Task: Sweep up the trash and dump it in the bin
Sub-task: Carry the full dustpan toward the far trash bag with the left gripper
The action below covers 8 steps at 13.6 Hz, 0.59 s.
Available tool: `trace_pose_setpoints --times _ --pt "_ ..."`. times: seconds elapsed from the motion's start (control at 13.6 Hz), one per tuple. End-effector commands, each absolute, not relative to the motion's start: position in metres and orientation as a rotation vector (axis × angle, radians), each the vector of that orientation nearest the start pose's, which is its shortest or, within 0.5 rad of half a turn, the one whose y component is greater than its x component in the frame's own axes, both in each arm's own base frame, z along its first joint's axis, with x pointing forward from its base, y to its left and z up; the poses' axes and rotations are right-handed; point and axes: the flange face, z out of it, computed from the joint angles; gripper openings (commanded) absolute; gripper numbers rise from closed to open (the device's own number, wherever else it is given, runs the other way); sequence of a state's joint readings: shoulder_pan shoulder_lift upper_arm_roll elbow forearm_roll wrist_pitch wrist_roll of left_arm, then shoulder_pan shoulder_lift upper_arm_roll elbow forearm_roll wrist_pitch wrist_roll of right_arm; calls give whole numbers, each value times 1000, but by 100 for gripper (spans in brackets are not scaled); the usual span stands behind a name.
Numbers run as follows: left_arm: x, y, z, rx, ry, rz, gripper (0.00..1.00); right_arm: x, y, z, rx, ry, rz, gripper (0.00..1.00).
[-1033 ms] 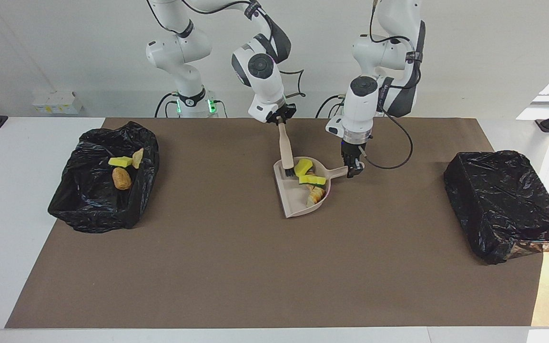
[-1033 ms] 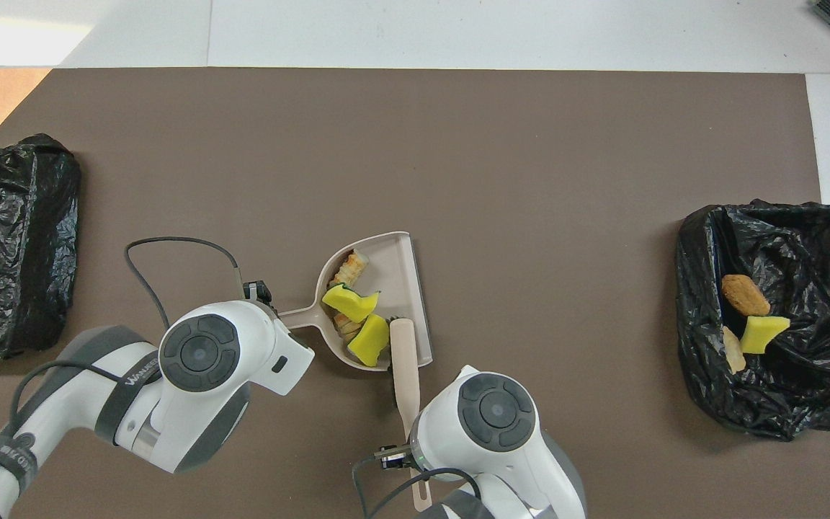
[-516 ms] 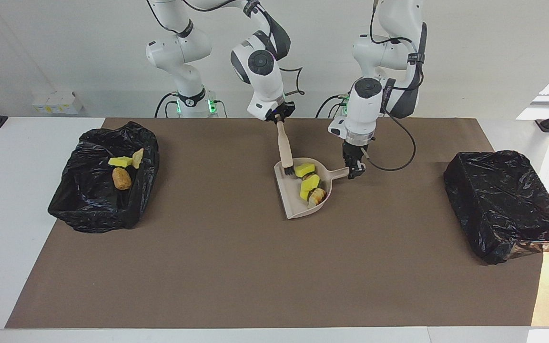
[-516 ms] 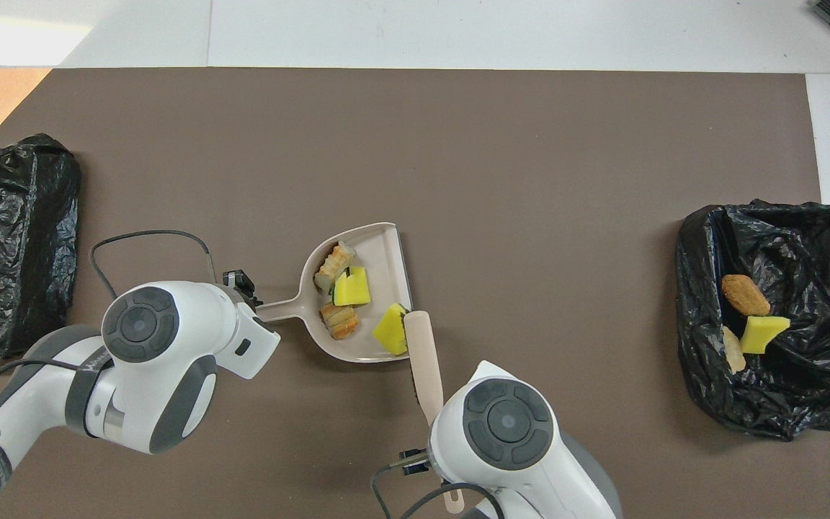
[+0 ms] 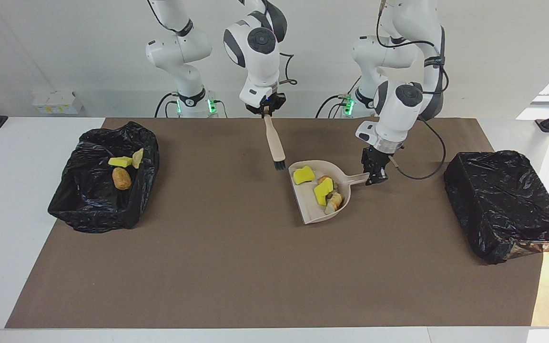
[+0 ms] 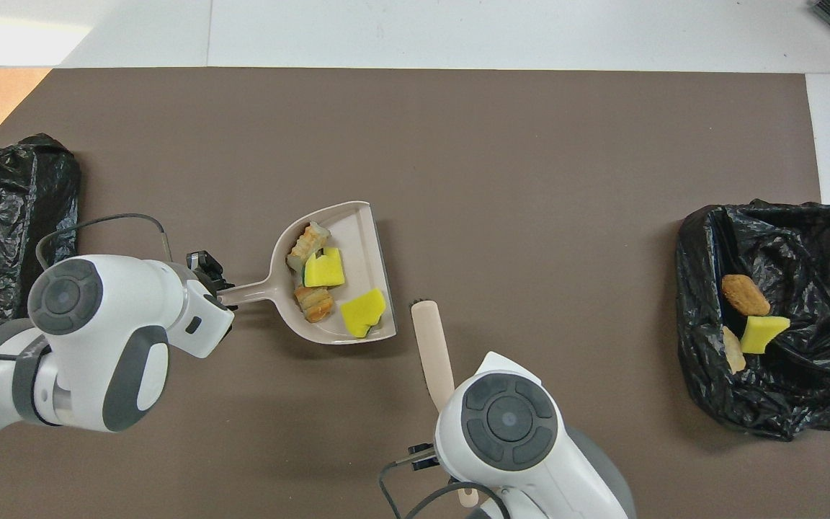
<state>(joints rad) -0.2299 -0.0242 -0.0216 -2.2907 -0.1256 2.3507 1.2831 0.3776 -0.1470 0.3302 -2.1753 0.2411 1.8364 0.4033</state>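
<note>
Flanking dustpan (image 5: pixel 324 193): two black bins (image 5: pixel 105 195) (image 5: pixel 505 205) | brush (image 5: pixel 274 143) beside it

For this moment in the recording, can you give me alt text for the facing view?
The left gripper holds a pale dustpan by its handle, carrying yellow sponge pieces and bread-like chunks over a brown table mat. The right gripper holds a brush lifted beside the pan. Black-lined bins sit at each end: one holds three scraps, the other shows none.

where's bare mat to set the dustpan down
Bare mat runs between the dustpan and each black bin, and farther from the robots. Crowded where the brush, left gripper and right gripper are.
</note>
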Motion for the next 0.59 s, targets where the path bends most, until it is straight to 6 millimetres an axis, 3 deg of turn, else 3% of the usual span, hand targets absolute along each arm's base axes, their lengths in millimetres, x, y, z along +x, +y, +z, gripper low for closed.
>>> trace_pose_setpoints --times 0.0,0.22,0.52 --pt "536 -105 412 -2399 2170 -181 0 354 329 439 -3080 -271 397 0" --pt "572 -54 450 -2394 2240 -119 0 346 342 432 -3081 -176 397 0" --pt "598 32 490 -2377 2226 -160 0 298 401 405 -3109 -50 382 0"
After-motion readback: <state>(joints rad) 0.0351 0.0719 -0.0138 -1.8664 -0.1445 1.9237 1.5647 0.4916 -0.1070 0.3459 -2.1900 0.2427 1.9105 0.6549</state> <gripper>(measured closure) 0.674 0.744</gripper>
